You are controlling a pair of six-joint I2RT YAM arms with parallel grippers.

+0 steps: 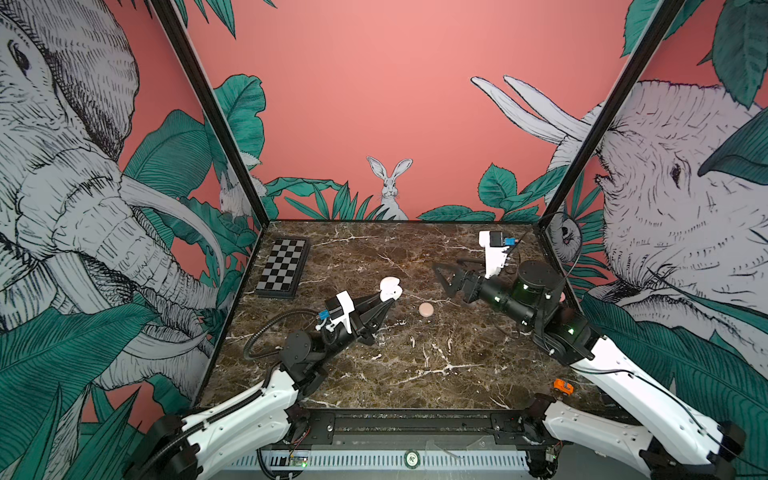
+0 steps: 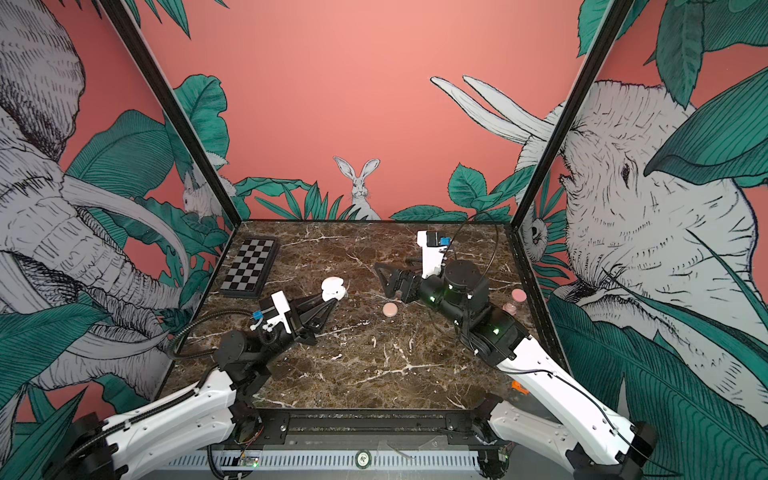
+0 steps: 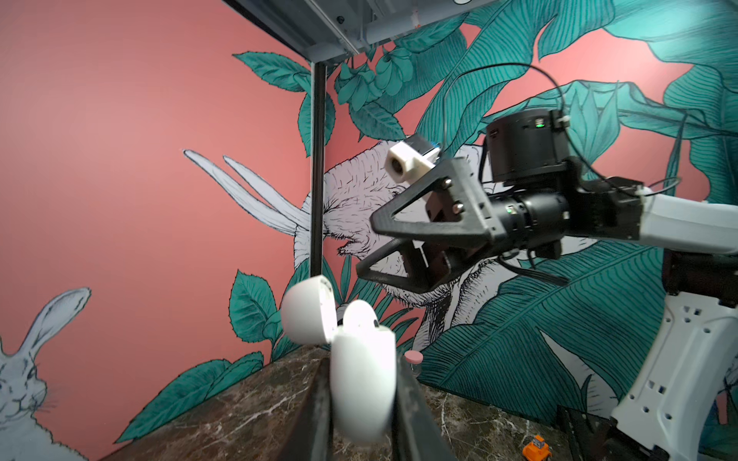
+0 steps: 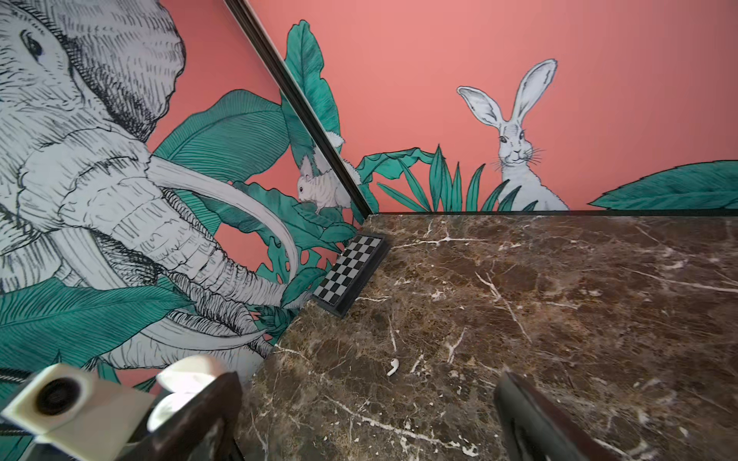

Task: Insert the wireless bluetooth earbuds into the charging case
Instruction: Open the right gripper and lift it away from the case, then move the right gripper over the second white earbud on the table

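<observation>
My left gripper point(image 1: 388, 301) point(image 3: 361, 371) is shut on the white charging case point(image 1: 390, 291) point(image 2: 332, 291) point(image 3: 361, 383), which it holds above the table with the lid point(image 3: 307, 315) swung open. One whitish earbud point(image 3: 359, 315) pokes up from the case's mouth. A second earbud point(image 4: 393, 367) lies loose on the marble, ahead of my right gripper. The right gripper point(image 1: 442, 276) point(image 2: 384, 278) point(image 3: 365, 245) point(image 4: 367, 419) hangs open and empty, just right of the case and a little above it, not touching it.
A pink round puck point(image 1: 426, 309) point(image 2: 390, 309) lies on the marble between the arms. A chessboard point(image 1: 282, 268) point(image 4: 351, 275) sits at the back left. A pink-lidded jar stands by the right wall. An orange toy car point(image 1: 563, 387) is at the front right.
</observation>
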